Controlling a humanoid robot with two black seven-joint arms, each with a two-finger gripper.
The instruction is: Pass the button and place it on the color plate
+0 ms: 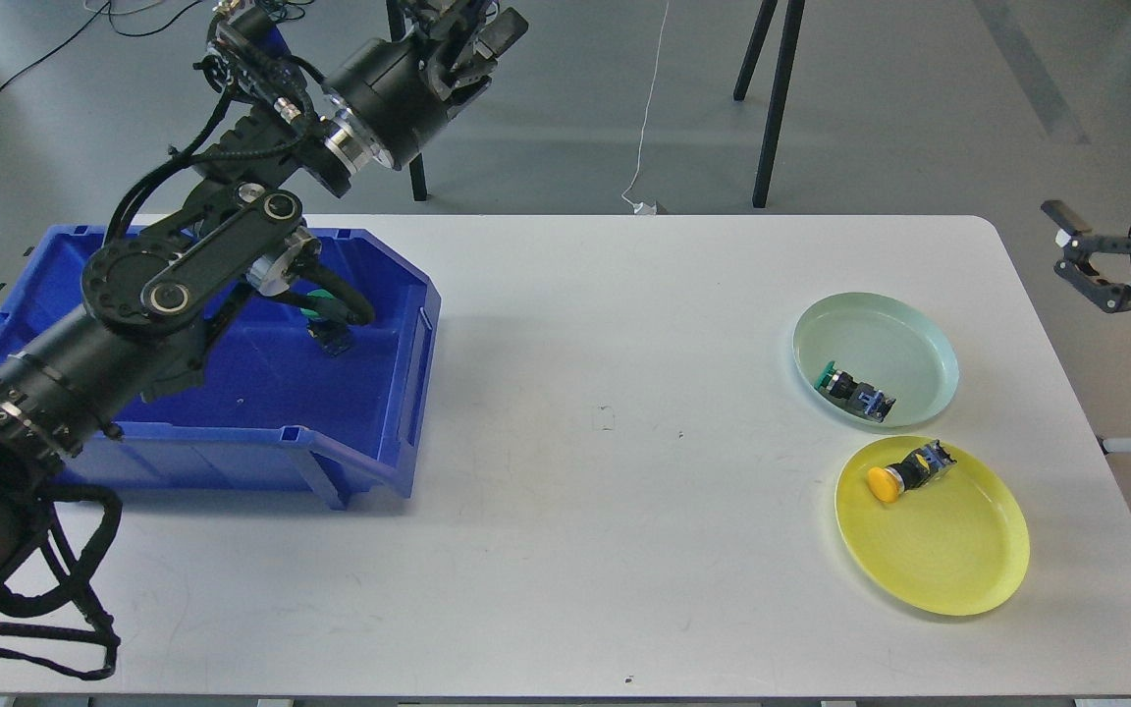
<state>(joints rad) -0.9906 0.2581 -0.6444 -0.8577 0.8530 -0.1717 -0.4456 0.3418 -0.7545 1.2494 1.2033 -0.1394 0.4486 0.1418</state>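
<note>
A yellow-capped button (907,472) lies on its side on the yellow plate (958,560) at the right front. A green-capped button (852,389) lies in the pale green plate (904,329) behind it. Another green button (327,327) sits in the blue bin (232,412), partly hidden by my left arm. My right gripper (1110,250) is open and empty, raised at the right edge, well away from both plates. My left gripper (472,25) is high above the table's back edge, seen end-on; its fingers cannot be told apart.
The white table (575,442) stretches between the bin and the plates. Black stand legs (772,98) and a white cable (646,128) are on the floor behind the table.
</note>
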